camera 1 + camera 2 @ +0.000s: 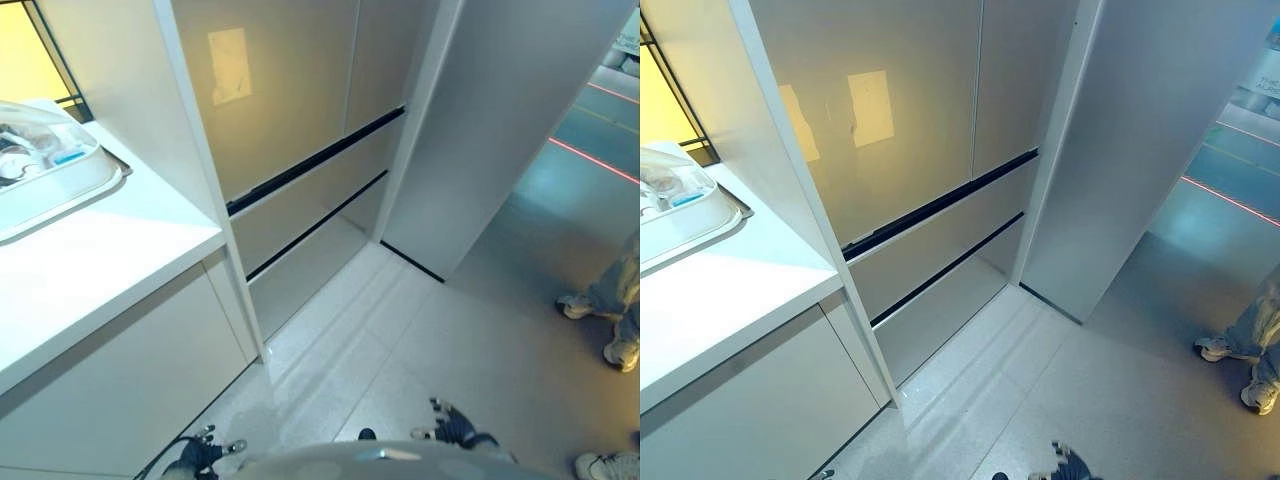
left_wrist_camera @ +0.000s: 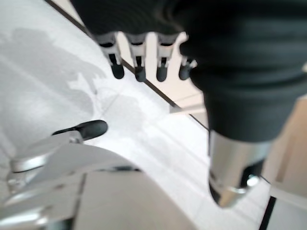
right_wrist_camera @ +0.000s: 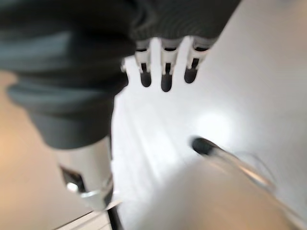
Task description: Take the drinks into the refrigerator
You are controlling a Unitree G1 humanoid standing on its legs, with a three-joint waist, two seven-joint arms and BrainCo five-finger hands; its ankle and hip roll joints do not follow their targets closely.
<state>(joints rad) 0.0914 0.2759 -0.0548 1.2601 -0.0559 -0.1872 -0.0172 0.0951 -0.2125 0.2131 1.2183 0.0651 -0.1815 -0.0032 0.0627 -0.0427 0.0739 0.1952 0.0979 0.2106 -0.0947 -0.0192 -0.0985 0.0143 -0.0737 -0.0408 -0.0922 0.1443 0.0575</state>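
Refrigerator: tall built-in refrigerator with glossy beige-grey door panels (image 1: 285, 90), shut; two upper doors side by side above two drawer fronts parted by dark horizontal gaps.
Reflection: pale rectangular reflection of light high on the refrigerator's left upper door.
Surface: white counter surface (image 1: 90, 255) left of the refrigerator, parted from it by a slim white upright panel (image 1: 195, 150); plain white cabinet fronts below it.
Container: clear plastic domed container on a white tray (image 1: 45, 170) on the surface, well left of the refrigerator, with small blue and dark items blurred inside; too unclear to tell whether these are the drinks.
Drinks: no bottle or can can be made out for certain near the refrigerator or in either hand.
Side panel: broad pale grey panel (image 1: 500, 130) standing right of the refrigerator, down to the floor.
Floor: light speckled tiles (image 1: 400, 340) before the refrigerator.
Left hand: left hand (image 2: 139, 60) hangs low over the floor, fingers straight and relaxed, thumb apart, holding nothing.
Right hand: right hand (image 3: 165, 62) likewise over the floor, fingers straight and spread loosely, holding nothing.
Person: a person's legs in light trousers and pale shoes (image 1: 610, 320) stand on the floor far right of the refrigerator.
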